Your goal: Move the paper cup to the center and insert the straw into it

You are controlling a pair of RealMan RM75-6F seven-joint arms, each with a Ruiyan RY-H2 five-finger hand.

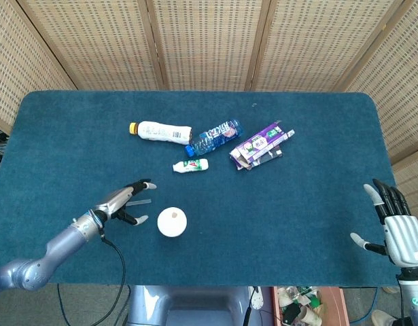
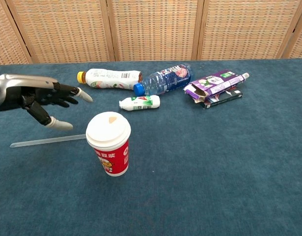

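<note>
Straw [image 2: 47,141] lying flat on the blue table [image 1: 317,224], towards the front-left part of it, with its long axis running roughly parallel to the front edge, one end pointing at the left edge and the other stopping just beside the paper cup [image 2: 109,150]. Cup standing upright with its white lid on, a little left of the table's middle and nearer the front edge than the back; judged from that position, the move to the centre is not yet finished, and the straw is not inserted.

Left hand [image 2: 38,98] hovering above and slightly behind the straw, fingers spread and holding nothing; in the head view the same hand [image 1: 124,202] is sitting just left of the cup, apart from it. Right hand [image 1: 397,227] waiting open near the front-right corner, fingers apart and empty, well apart from both cup and straw.

Relation governing the next move: the straw is lying directly beneath and in front of the left hand, so that hand is much the nearer one, and a pinch would have to be closing across the straw's thin width, not along its length. The left fingertips are not touching the straw; in the chest view they appear clear of it
</note>
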